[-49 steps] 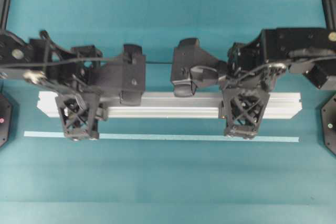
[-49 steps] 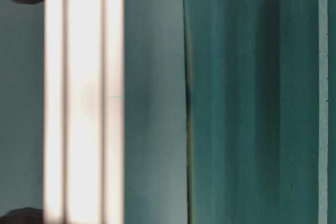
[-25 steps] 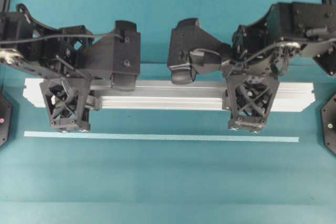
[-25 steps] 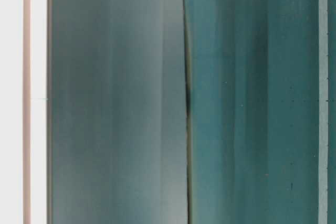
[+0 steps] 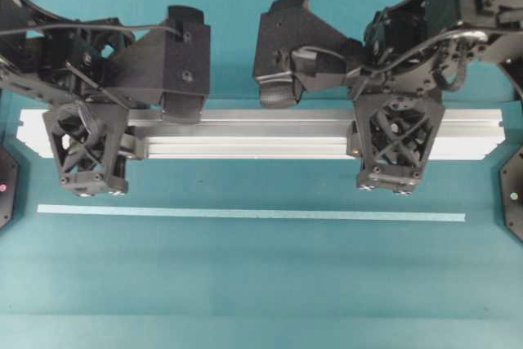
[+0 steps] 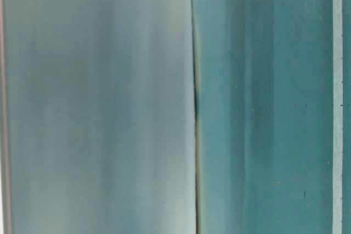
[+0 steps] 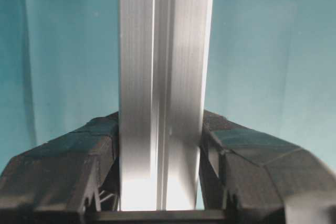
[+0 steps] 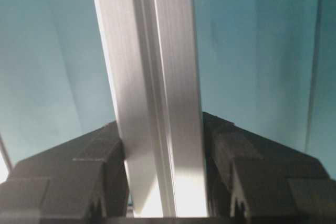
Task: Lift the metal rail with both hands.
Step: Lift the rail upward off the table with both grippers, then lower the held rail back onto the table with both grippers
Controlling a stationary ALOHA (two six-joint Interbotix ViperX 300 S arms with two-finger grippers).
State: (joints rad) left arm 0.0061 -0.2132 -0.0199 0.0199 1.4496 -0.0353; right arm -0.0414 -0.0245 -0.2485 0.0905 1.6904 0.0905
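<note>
The left gripper (image 5: pixel 86 161) is clamped on the rail (image 5: pixel 261 134) near its left end, its two fingers (image 7: pixel 68 166) pressed flat against the rail's opposite sides, as the left wrist view shows. The right gripper (image 5: pixel 398 157) grips the same rail near its right end, its fingers (image 8: pixel 79 177) tight on both sides too. The rail runs level across the overhead view, spanning between the two grippers and jutting a little past each, grooves lengthwise. Below it in that view, apart from it, a thin pale tape strip (image 5: pixel 249 215) lies parallel on the teal mat (image 5: pixel 261 284). The table-level view shows only a sliver of the rail, at its far left.
</note>
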